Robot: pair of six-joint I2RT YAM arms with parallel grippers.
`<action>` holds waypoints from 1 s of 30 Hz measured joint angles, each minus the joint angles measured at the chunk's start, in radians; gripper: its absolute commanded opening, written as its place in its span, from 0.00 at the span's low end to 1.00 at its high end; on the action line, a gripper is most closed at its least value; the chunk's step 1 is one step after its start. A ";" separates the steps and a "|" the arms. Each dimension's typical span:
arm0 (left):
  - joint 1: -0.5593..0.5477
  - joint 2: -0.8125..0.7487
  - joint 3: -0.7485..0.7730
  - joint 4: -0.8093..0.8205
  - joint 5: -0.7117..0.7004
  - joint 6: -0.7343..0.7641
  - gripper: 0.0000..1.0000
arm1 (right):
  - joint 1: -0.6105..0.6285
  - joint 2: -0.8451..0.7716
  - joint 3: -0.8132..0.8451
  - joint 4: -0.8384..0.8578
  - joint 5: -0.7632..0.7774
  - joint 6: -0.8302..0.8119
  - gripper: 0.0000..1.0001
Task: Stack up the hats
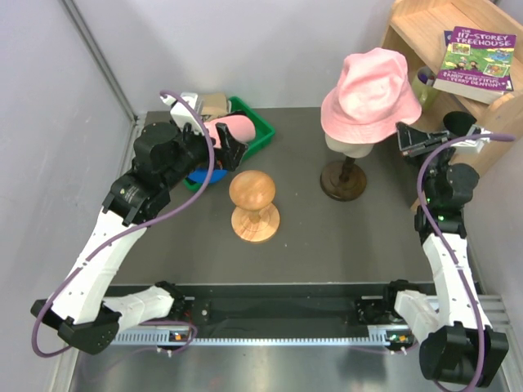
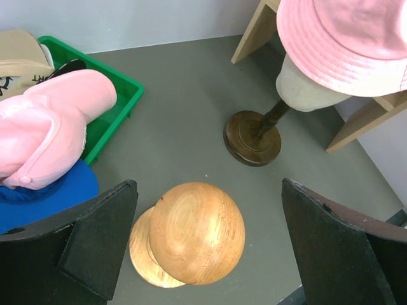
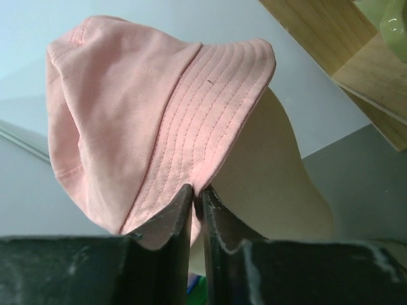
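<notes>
A pink bucket-style hat (image 1: 366, 94) sits on the cream mannequin head (image 1: 350, 145). My right gripper (image 1: 409, 135) is shut on the hat's brim; in the right wrist view the fingers (image 3: 197, 194) pinch the stitched pink edge (image 3: 210, 101) in front of the head (image 3: 273, 171). A pink cap (image 1: 225, 131), a blue cap (image 1: 200, 175) and a tan cap (image 1: 214, 104) lie in and by the green tray (image 1: 260, 131). My left gripper (image 1: 233, 153) is open and empty, beside these caps (image 2: 44, 127), above the wooden knob stand (image 2: 194, 232).
The wooden knob stand (image 1: 253, 200) stands mid-table. The mannequin's dark round base (image 1: 343, 180) is to its right. A wooden shelf (image 1: 417, 28) with a purple book (image 1: 476, 61) stands at the back right, close to my right arm. A grey wall runs along the left.
</notes>
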 measured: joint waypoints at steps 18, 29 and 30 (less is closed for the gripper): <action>0.000 0.000 0.000 -0.005 0.000 0.006 0.99 | 0.000 0.035 -0.003 -0.111 0.141 0.045 0.00; 0.000 0.000 -0.008 -0.014 -0.001 0.007 0.99 | 0.014 0.060 -0.003 -0.152 0.159 0.066 0.23; 0.000 0.000 -0.010 -0.016 -0.001 0.006 0.99 | 0.014 0.056 -0.003 -0.163 0.163 0.058 0.42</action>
